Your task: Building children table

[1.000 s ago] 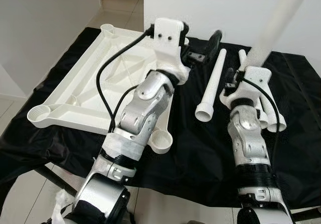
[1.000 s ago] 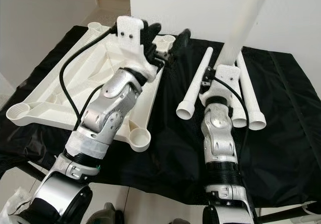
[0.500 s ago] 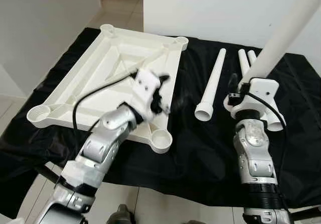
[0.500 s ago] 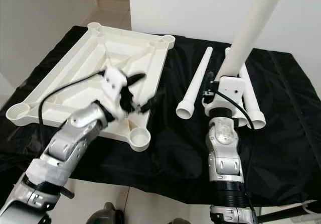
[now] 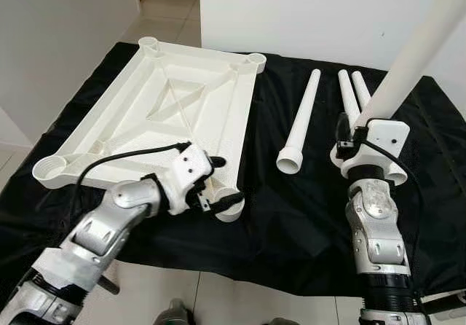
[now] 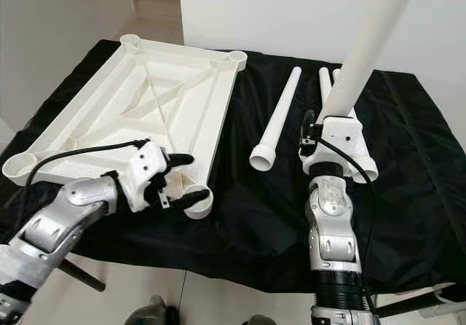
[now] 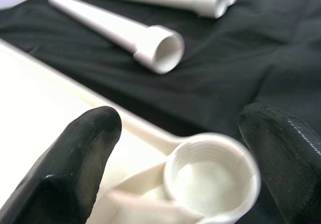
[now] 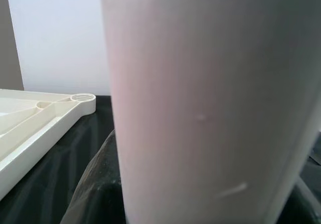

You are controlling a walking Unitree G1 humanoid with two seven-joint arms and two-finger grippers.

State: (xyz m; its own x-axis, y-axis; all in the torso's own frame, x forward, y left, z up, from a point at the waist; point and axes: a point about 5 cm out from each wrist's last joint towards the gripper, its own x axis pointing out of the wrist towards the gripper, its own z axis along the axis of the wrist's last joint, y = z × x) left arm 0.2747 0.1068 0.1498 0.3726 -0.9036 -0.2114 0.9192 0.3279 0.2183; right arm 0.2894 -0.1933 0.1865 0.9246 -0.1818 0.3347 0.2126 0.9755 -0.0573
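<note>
Having swung back from the far corner, the left gripper now straddles, fingers spread, the upturned tabletop's near threaded socket, moving above it while the right gripper clutches a raised table leg.

The raised table leg runs out past the top edge of both head views, so its upper end cannot be seen, and its lower end is hidden behind the right gripper housing; whether the fingers clamp it is not visible. In the right wrist view the leg is a blurred pale column cut off top and bottom. The two legs lying behind that wrist are partly covered at their wide ends. The left gripper shows fingertips soft and out of focus (cropped by the frame), and the tabletop's near corner socket is cut by the lower edge.
</note>
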